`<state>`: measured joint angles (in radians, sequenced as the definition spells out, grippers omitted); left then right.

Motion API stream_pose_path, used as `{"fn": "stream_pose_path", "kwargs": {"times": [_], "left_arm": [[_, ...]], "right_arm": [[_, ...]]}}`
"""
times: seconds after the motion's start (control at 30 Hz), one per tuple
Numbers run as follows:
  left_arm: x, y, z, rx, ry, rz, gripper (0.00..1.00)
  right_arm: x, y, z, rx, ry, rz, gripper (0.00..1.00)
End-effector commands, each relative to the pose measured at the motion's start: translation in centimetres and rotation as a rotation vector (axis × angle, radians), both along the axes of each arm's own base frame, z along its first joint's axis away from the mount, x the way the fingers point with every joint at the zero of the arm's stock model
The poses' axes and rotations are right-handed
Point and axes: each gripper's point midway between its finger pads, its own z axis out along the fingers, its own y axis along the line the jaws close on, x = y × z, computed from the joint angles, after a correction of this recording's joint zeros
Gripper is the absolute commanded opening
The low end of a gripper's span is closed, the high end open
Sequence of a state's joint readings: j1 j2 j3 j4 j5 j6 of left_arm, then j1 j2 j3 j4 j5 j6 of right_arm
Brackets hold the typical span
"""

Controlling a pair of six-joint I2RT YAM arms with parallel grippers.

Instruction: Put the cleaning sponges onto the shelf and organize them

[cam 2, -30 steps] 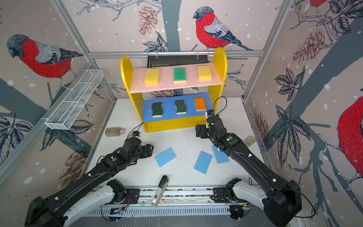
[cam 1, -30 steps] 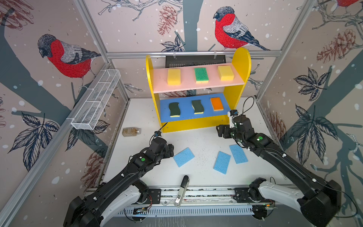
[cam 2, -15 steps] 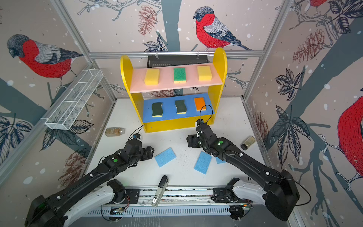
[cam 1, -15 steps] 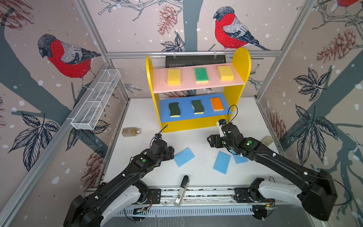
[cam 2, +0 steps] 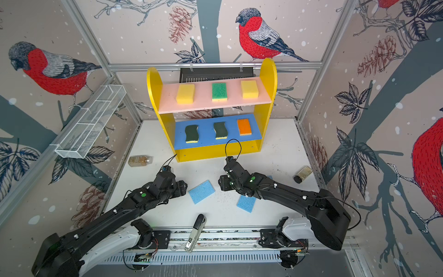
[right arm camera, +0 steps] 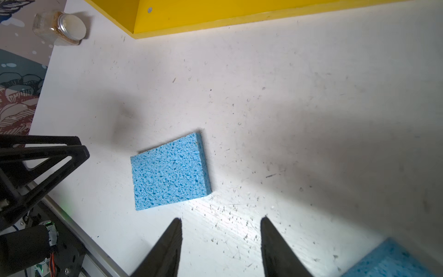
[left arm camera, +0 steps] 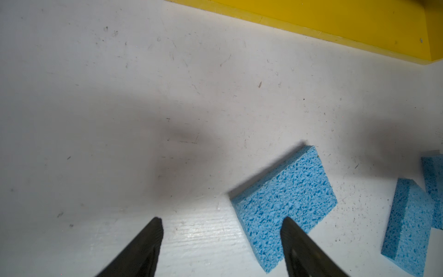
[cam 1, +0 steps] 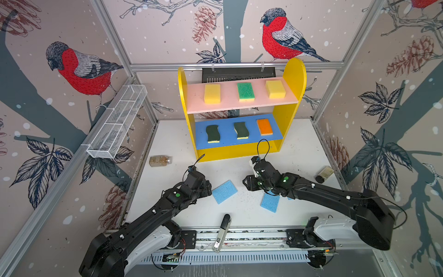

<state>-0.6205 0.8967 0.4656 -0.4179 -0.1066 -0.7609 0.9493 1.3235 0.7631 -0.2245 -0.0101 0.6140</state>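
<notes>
The shelf (cam 1: 293, 79) holds two yellow sponges (cam 1: 212, 93) and a green-topped one (cam 1: 245, 90) on its pink board. Two dark green sponges (cam 1: 212, 133) and an orange one (cam 1: 264, 126) lie on its blue board. On the table lie light blue sponges (cam 1: 224, 191) (cam 1: 270, 203); my right arm mostly hides a third (left arm camera: 434, 187). My left gripper (left arm camera: 221, 221) is open at the left edge of the nearest blue sponge (left arm camera: 285, 203), one finger over its corner. My right gripper (right arm camera: 220, 218) is open over bare table, just right of that same sponge (right arm camera: 170, 172).
A brownish bottle (cam 1: 160, 160) lies left of the shelf and a small jar (cam 1: 324, 174) lies near the right wall. A white wire mesh basket (cam 1: 117, 124) hangs on the left wall. A black and silver tool (cam 1: 222, 231) rests on the front rail.
My right gripper has come away from the shelf's right foot toward the middle of the table, and its jaws have narrowed. My left gripper has edged toward the blue sponge.
</notes>
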Motion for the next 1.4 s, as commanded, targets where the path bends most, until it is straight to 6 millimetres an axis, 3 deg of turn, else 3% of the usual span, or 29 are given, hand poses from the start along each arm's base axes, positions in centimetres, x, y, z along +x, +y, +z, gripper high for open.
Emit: {"fn": "stream_pose_path", "kwargs": {"times": [0.0, 0.4, 0.67, 1.0, 1.37], "left_arm": [[-0.5, 0.1, -0.7, -0.009, 0.032, 0.016, 0.78], [-1.1, 0.2, -0.7, -0.043, 0.032, 0.031, 0.75], [-1.7, 0.2, -0.5, -0.084, 0.027, 0.046, 0.75], [-1.9, -0.2, -0.3, -0.128, 0.016, 0.043, 0.75], [-1.9, -1.3, -0.4, -0.174, 0.006, 0.007, 0.75]], "right_arm": [[-1.2, 1.5, -0.5, 0.037, 0.023, 0.034, 0.48], [-3.8, 3.8, -4.0, 0.024, 0.090, 0.090, 0.31], [-4.4, 5.4, -5.9, 0.002, 0.119, 0.124, 0.25], [-3.6, 6.8, -7.7, -0.024, 0.128, 0.141, 0.22], [-0.8, 7.4, -7.7, -0.022, 0.104, 0.136, 0.21]]}}
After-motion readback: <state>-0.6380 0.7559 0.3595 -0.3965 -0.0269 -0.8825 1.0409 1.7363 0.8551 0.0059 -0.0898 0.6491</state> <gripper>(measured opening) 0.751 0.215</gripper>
